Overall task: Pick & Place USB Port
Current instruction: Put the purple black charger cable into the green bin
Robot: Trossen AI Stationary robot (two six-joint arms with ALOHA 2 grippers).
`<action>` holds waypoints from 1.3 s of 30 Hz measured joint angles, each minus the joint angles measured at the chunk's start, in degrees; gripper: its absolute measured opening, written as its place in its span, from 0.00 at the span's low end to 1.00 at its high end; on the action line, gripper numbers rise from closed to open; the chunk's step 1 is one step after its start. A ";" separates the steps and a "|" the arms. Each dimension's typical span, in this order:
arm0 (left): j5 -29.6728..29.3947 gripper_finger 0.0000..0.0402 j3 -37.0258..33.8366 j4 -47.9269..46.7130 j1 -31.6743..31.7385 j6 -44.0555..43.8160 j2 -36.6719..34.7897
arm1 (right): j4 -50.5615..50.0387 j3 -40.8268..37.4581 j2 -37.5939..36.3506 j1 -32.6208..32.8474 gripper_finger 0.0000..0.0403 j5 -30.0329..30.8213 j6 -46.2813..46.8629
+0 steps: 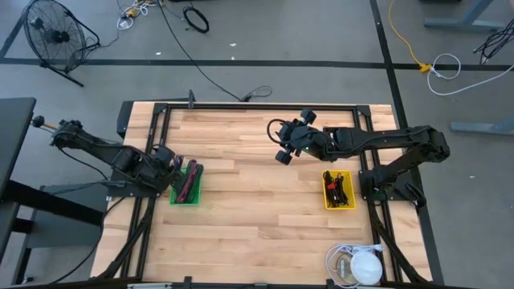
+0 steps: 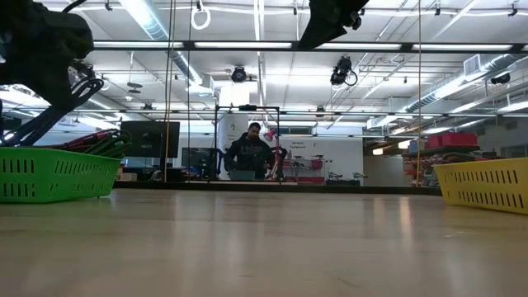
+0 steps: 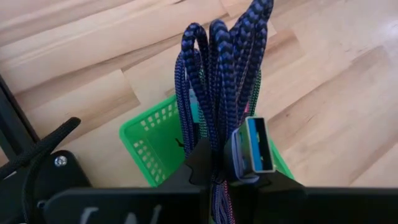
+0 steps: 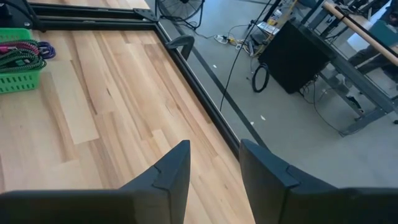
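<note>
Left pincer (image 3: 217,180) is clamped on a blue braided USB cable (image 3: 217,81) just above the green basket (image 3: 146,140) at the table's (image 1: 257,201) 9 o'clock. Pick looks done; next comes letting it go. Right pincer (image 4: 214,174) hangs open, empty, near 12.

Wooden table (image 1: 257,201), green basket (image 1: 186,196) left, yellow basket (image 1: 338,201) right, white object (image 1: 363,266) near edge

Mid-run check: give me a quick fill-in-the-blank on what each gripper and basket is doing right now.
The left gripper is shut on a coiled ____ USB cable.
It hangs above the ____ basket.
The right gripper is open and holds ____.
The yellow basket sits on the table's ____ side.
Missing: blue; green; nothing; right
</note>
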 joint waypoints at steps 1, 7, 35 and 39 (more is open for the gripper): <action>0.11 0.07 0.00 0.00 0.00 0.00 -0.02 | 0.00 0.00 0.00 0.00 0.35 0.02 -0.02; 0.91 0.07 0.00 0.01 0.00 0.79 0.81 | -0.03 0.00 0.00 0.00 0.35 0.01 -0.02; 6.64 0.11 0.01 2.05 0.05 2.48 14.26 | 0.23 0.00 0.00 0.00 0.35 -0.09 0.02; 6.78 0.14 -0.07 1.90 0.11 1.99 14.74 | 0.24 0.00 0.00 0.00 0.35 -0.15 0.02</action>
